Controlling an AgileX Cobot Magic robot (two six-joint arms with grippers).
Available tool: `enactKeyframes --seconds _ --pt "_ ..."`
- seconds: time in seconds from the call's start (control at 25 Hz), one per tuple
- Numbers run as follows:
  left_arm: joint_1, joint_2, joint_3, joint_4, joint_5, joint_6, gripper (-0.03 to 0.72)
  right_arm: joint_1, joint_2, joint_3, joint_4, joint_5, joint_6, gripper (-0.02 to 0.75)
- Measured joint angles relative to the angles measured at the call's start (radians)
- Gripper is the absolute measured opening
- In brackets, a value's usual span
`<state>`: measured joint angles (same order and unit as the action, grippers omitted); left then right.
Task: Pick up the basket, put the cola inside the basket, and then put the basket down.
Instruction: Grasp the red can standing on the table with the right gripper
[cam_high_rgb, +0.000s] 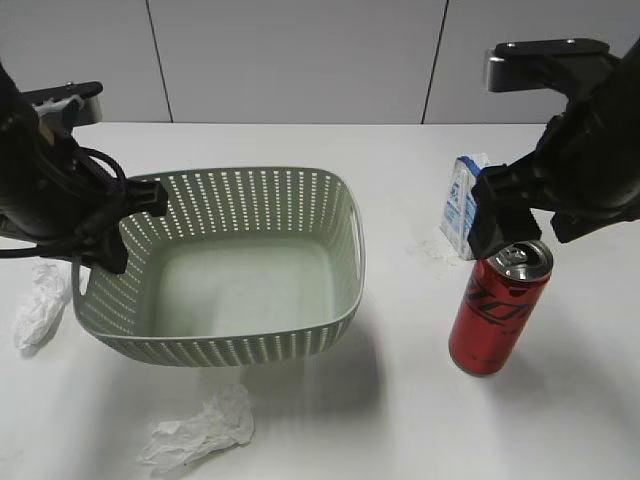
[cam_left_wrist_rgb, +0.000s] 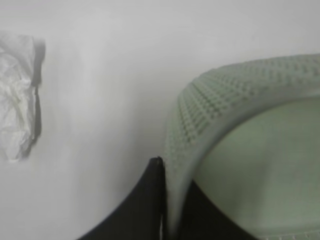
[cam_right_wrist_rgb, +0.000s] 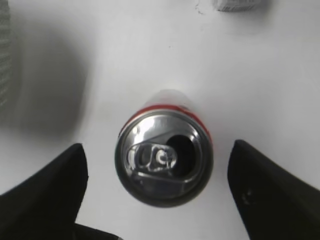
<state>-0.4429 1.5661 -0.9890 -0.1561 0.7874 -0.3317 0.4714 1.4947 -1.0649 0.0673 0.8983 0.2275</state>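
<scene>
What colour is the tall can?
The cola is red with black lettering, silver on top; exterior view shows it best.

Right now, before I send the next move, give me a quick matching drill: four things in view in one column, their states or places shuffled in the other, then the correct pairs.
Things:
1. basket
2. cola
3. small carton
4. right gripper

States:
A. open, fingers either side of the can top
B. rim clamped by the left gripper
C. upright on the table, tab already opened
D. standing behind the can, white and blue

Pairs: 1-B, 2-C, 3-D, 4-A
</scene>
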Motion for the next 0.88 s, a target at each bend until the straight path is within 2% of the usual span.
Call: enactKeyframes --seconds 0.32,0.4,0.52,0.88 --pt "0.0 0.0 0.0 -0.002 -0.014 0.0 -0.001 0.0 0.113 0.0 -0.038 -0.02 0.08 0.651" --pt "0.0 0.0 0.0 -0.002 -0.014 0.0 -0.001 0.0 0.133 0.0 -0.038 -0.02 0.083 0.61" --pt "0.0 0.0 0.0 -0.002 -0.015 0.0 -0.001 0.0 0.137 0.0 -0.038 -0.017 0.084 0.494" --pt "0.0 0.0 0.0 0.002 -0.017 0.019 -0.001 0.0 0.061 -0.032 -0.04 0.078 -0.031 0.496"
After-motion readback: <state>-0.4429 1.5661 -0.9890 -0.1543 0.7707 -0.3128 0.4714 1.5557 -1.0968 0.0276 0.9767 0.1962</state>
